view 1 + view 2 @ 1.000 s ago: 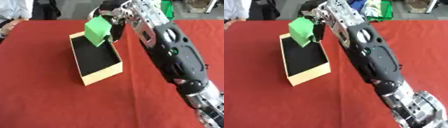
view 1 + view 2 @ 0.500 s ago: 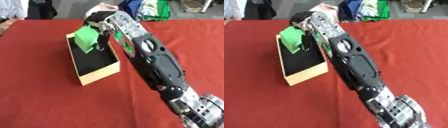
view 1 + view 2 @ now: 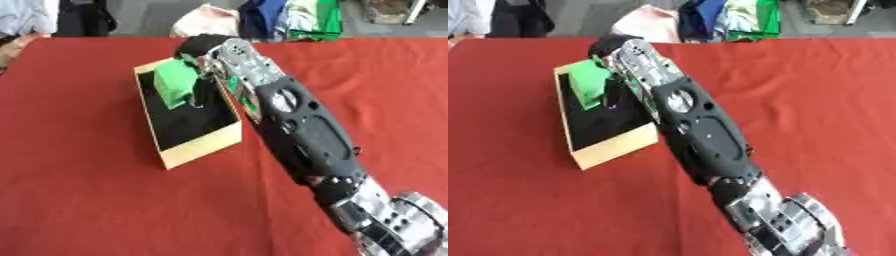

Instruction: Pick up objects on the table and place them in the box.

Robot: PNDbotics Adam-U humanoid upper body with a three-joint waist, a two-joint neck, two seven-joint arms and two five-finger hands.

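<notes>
Block: a green block hangs over the far half of the box, tilted, its lower edge down near the black inside; whether it touches the floor of the box I cannot tell.
Box: an open tan box with a black lining sits on the red table, askew, its near short wall pale and bare.
Right hand: the right hand is at the far right corner of the box, its fingers wrapped round the block's right side and gripping it.
Right arm: the black and silver arm runs from the lower right corner up along the right wall of the box, covering part of that wall.
Left hand: it shows in neither view.
Beyond the box: past the far edge of the table lie a pale bag and a heap of blue, white and green cloth.
Far left of the box: a person's hand shows at the table's far left corner, well apart from the box and touching nothing in it.
</notes>
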